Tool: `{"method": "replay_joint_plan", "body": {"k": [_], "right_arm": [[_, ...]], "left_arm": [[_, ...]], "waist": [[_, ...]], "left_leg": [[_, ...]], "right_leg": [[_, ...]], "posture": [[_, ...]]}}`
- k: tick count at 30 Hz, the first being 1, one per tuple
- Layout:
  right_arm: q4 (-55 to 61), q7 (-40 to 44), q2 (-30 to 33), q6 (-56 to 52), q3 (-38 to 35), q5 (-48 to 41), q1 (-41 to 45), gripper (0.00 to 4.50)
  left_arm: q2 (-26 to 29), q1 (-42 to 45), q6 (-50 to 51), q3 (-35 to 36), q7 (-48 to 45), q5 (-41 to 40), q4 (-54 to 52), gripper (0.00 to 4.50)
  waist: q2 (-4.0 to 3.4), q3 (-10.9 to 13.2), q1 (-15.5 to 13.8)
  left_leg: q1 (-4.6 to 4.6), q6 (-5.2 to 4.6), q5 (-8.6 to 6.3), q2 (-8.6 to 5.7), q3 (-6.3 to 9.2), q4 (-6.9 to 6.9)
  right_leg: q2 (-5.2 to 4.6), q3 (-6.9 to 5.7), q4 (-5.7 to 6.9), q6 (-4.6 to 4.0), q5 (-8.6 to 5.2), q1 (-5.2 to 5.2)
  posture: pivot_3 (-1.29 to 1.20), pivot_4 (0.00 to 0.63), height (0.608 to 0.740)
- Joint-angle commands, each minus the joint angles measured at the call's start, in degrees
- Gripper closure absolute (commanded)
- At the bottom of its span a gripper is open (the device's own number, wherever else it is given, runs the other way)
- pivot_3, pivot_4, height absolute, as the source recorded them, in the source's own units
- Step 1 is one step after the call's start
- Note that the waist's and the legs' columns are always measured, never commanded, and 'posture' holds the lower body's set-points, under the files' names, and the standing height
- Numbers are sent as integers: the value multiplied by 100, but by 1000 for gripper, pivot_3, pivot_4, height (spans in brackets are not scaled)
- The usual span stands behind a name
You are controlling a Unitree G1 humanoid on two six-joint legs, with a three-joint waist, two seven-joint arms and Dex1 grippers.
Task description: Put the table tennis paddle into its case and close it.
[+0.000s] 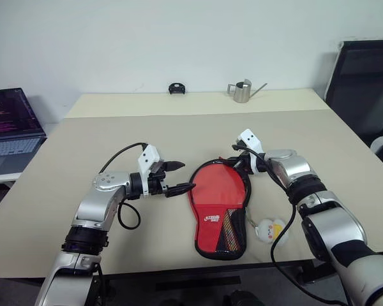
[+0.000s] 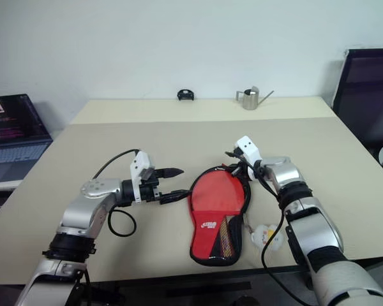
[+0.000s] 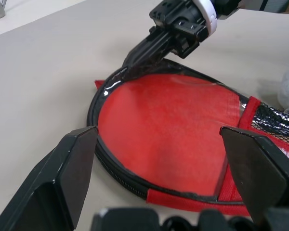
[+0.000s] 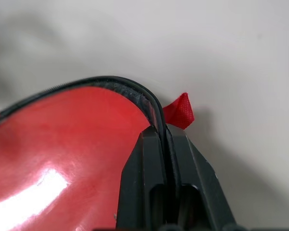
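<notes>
The case [image 1: 216, 194] lies flat on the table [image 1: 83, 146], red side up, with its white logo and mesh pocket toward the near edge. My right gripper [image 1: 235, 162] reaches in from the right and is shut on the black piped rim of the case's round far end [image 4: 156, 108], beside a small red tab [image 4: 179, 110]. Just left of the case, my left gripper [image 1: 182, 176] hovers open, its fingers pointing at the round end [image 3: 168, 125] without touching it. The paddle is hidden; I cannot tell whether it lies inside the case.
A small white-yellow ball charm [image 1: 269, 230] lies on the table right of the case, near the front edge. A metal watering can [image 1: 242, 91] and a small black object [image 1: 175, 88] stand at the far edge. A laptop [image 1: 9, 121] sits left, a black chair [image 1: 367, 83] right.
</notes>
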State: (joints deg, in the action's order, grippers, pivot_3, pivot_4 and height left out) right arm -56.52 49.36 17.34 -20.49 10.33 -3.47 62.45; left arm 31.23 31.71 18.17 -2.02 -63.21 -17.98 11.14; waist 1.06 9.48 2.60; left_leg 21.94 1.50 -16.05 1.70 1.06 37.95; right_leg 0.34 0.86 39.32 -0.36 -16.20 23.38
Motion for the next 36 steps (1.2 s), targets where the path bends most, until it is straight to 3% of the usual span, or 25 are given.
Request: {"method": "replay_joint_plan", "body": {"k": [1,4,10,14,19,27,36], "right_arm": [[-17,-16,4,152,9,184,82,4261],[18,42,-8,110,-7,251,26,3500],[343,293,9,-57,-82,212,-86,1436],[908,286,11,-438,-524,-235,-102,56],[3209,493,426,-1964,-1054,-1119,-772,56],[6667,459,1647,-4014,-1747,-2363,-2797,56],[8873,225,2605,-5153,-2906,-3579,-4521,56]], "left_arm": [[-2,3,-82,3,-11,-53,-246,67],[-8,-4,-88,-8,-13,-49,-247,67],[-64,89,-127,-126,-116,-39,-158,67],[-96,181,-209,-250,-270,-9,-67,67],[-277,512,-538,-582,-405,250,329,67],[-995,1221,-1357,-1148,-670,736,1418,67],[-1543,1675,-2150,-1396,-880,1122,2545,67]], "waist": [[0,0,-7],[-1,0,-14],[0,0,-21],[-1,1,-27],[-2,1,-94],[-2,1,-262],[0,2,-221]], "left_leg": [[0,0,0,0,0,0],[0,0,0,0,0,-1],[0,0,0,0,0,0],[0,0,0,0,0,0],[4,0,0,0,4,0],[32,-2,-1,-14,22,4],[12,-4,-2,-20,17,1]], "right_leg": [[0,0,0,0,0,0],[0,0,0,0,0,0],[0,0,1,0,0,0],[0,0,2,0,0,0],[0,-4,-1,0,0,0],[-5,-27,-30,2,1,-2],[37,-17,-27,3,0,-9]], "posture": [[0,150,740],[0,150,740],[0,150,740],[0,150,740],[0,150,740],[0,150,740],[0,150,740]]}}
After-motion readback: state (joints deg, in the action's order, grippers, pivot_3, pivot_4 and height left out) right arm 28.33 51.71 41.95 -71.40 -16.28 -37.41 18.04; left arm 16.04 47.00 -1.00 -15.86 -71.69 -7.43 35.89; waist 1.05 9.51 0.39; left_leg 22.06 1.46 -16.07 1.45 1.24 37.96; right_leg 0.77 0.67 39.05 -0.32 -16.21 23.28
